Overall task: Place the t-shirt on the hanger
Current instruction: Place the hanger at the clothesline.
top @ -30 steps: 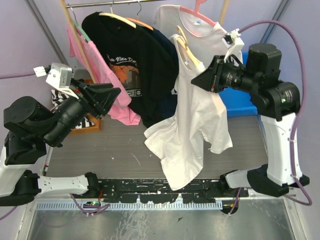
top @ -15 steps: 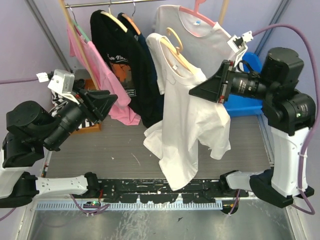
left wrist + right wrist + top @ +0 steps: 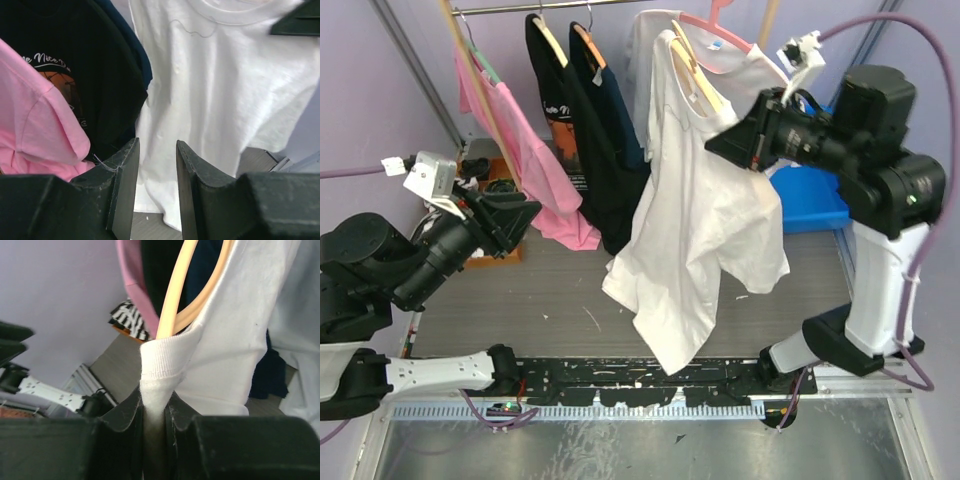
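The white t-shirt (image 3: pixel 700 230) hangs in the air in front of the rail, draped over the wooden hanger (image 3: pixel 695 75), whose arms show in its neck opening. My right gripper (image 3: pixel 712 140) is shut on the t-shirt's collar (image 3: pixel 165 360), pinching the ribbed fabric just below the hanger (image 3: pixel 175 290). In its own wrist view the right gripper (image 3: pixel 155 395) has fabric filling the gap. My left gripper (image 3: pixel 535 210) stands off to the left, apart from the t-shirt. It is open and empty, and the left gripper (image 3: pixel 157 145) faces the t-shirt (image 3: pixel 225 90).
The clothes rail (image 3: pixel 520 8) at the back carries a pink t-shirt (image 3: pixel 510 130), dark t-shirts (image 3: pixel 580 130) and another white t-shirt on a pink hanger (image 3: pixel 740 60). A blue bin (image 3: pixel 810 200) sits behind the right arm. A striped cloth in an orange box (image 3: pixel 490 250) lies left.
The right arm has raised the t-shirt and hanger higher and toward the rail. The left arm has drawn back and lower to the left.
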Available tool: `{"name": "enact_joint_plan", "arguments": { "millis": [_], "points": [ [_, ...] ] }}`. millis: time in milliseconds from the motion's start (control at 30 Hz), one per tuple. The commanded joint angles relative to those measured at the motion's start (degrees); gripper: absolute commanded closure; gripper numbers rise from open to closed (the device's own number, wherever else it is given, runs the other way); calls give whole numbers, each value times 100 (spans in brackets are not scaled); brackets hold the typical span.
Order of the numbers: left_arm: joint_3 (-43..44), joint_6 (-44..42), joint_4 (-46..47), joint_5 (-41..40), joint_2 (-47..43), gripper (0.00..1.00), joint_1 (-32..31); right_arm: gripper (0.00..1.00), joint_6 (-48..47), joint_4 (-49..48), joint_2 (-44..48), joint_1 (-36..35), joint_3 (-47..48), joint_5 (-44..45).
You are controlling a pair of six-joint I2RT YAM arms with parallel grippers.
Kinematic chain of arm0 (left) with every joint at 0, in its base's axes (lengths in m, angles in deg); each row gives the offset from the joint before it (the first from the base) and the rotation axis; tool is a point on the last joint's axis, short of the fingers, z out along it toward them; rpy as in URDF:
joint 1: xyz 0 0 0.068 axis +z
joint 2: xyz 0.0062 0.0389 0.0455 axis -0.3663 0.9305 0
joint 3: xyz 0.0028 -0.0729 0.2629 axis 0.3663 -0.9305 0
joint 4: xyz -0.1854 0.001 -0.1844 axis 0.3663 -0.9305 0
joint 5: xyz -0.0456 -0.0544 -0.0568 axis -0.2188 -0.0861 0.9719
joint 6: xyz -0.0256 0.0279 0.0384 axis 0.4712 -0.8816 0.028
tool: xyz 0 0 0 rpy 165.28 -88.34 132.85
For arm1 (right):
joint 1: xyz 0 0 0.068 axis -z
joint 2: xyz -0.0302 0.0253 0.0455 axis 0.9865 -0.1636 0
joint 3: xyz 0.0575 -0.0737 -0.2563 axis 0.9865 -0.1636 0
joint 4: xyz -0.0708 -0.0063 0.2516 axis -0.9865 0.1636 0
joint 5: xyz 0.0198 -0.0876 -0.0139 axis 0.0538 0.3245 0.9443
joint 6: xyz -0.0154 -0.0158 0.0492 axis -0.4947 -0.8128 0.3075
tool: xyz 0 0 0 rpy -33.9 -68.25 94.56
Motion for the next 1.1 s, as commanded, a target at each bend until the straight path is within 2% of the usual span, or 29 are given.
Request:
{"name": "enact_joint_plan", "arguments": {
  "millis": [0, 67, 233, 600, 1067],
  "points": [
    [-23, 48, -145, -178, -231, 58, 14, 99, -484, -632, -433, -1, 171, 864],
    [-17, 39, -193, -222, -289, 58, 14, 99, -528, -1039, -417, 1, -166, 925],
    [65, 18, -298, -280, -335, 58, 14, 99, -746, -1544, -743, 15, -33, 1021],
    [165, -21, -327, -441, -264, 57, 15, 99, -372, -2906, -1262, 494, -218, 315],
    [464, 74, -586, -526, 117, 57, 15, 99, 66, -3831, -1900, 940, -216, -418]
  ]
}}
